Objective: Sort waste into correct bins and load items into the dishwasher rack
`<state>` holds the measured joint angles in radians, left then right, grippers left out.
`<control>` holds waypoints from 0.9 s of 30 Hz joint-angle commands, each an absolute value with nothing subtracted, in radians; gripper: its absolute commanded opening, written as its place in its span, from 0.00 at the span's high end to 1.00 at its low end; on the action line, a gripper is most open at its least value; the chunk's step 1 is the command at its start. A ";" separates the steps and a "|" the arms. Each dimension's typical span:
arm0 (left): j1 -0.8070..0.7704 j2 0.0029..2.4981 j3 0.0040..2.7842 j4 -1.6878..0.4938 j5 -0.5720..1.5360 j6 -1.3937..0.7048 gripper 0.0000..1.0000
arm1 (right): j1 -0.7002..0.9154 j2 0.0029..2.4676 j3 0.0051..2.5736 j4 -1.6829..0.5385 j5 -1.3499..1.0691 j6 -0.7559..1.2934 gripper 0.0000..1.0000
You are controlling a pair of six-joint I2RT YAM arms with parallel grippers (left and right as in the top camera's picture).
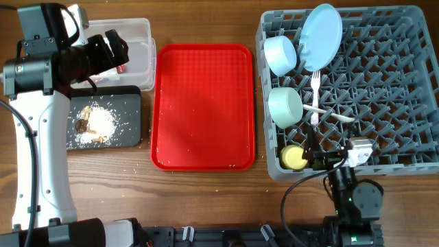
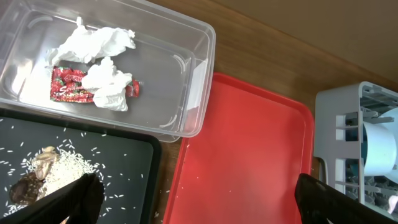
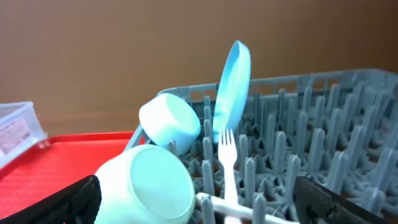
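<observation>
The grey dishwasher rack [image 1: 384,103] holds the light blue plate [image 1: 321,36] on edge, two pale blue bowls [image 1: 280,55] [image 1: 285,107], the yellow cup [image 1: 295,158], the white fork [image 1: 315,96] and the spoon [image 1: 336,114]. The clear tub [image 2: 186,62] holds crumpled napkins [image 2: 102,81] and a red-and-white wrapper [image 2: 65,87]. The black tray [image 1: 130,103] holds rice with brown bits [image 1: 92,123]. My left gripper [image 2: 196,199] is open and empty above the clear tub. My right gripper [image 3: 199,202] is open and empty at the rack's front edge, near the bowl [image 3: 149,186].
The flat red serving tray [image 1: 203,106] lies between the bins and the rack, with a few rice grains on it. A few grains lie on the wood beside the black tray. The fork [image 3: 227,162] and plate [image 3: 233,87] stand among the rack pegs.
</observation>
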<state>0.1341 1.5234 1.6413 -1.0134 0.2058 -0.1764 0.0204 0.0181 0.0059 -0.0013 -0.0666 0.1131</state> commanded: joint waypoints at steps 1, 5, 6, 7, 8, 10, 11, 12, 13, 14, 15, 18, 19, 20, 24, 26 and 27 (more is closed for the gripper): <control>0.136 1.525 1.643 -1.011 0.200 -0.161 0.00 | 0.020 0.004 0.005 0.003 -0.064 0.243 0.00; 0.136 1.525 1.643 -1.011 0.200 -0.161 0.00 | 0.020 0.005 0.005 0.003 -0.064 0.243 0.00; 0.136 1.525 1.643 -1.011 0.200 -0.161 0.00 | 0.020 0.005 0.005 0.003 -0.064 0.243 0.00; 0.136 1.525 1.643 -1.011 0.200 -0.161 0.00 | 0.020 0.005 0.005 0.003 -0.064 0.243 0.00; 0.136 1.525 1.643 -1.011 0.200 -0.161 0.00 | 0.020 0.005 0.005 0.003 -0.064 0.243 0.00; 0.136 1.525 1.643 -1.011 0.200 -0.161 0.00 | 0.020 0.005 0.005 0.003 -0.064 0.243 0.00; 0.136 1.525 1.643 -1.011 0.200 -0.161 0.00 | 0.020 0.005 0.005 0.003 -0.064 0.243 0.00; 0.136 1.525 1.643 -1.011 0.200 -0.161 0.00 | 0.020 0.005 0.005 0.003 -0.064 0.243 0.00; 0.136 1.525 1.643 -1.012 0.200 -0.161 0.00 | 0.020 0.005 0.005 0.003 -0.064 0.243 0.00; 0.137 1.525 1.642 -1.011 0.200 -0.161 0.00 | 0.020 0.005 0.005 0.003 -0.064 0.243 0.00; 0.137 1.525 1.642 -1.011 0.200 -0.161 0.00 | 0.020 0.005 0.005 0.003 -0.064 0.243 0.00; 0.136 1.475 1.642 -1.040 0.174 -0.160 0.00 | 0.020 0.005 0.005 0.003 -0.064 0.243 0.00; 0.136 1.451 1.642 -1.045 0.158 -0.160 0.00 | 0.020 0.005 0.005 0.003 -0.064 0.243 0.00; 0.136 1.415 1.636 -1.042 0.158 -0.160 0.00 | 0.020 0.005 0.005 0.003 -0.064 0.243 0.00; 0.135 1.240 1.500 -0.909 0.155 -0.156 0.00 | 0.020 0.005 0.005 0.003 -0.064 0.243 0.00; 0.135 1.118 1.348 -0.765 0.160 -0.157 0.00 | 0.020 0.005 0.005 0.003 -0.064 0.243 0.00; 0.134 1.061 1.271 -0.696 0.164 -0.157 0.00 | 0.020 0.005 0.005 0.003 -0.064 0.243 0.00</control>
<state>0.1337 1.2167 1.4704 -0.8265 0.1680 -0.1757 0.0208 0.0162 0.0063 0.0002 -0.0669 0.2314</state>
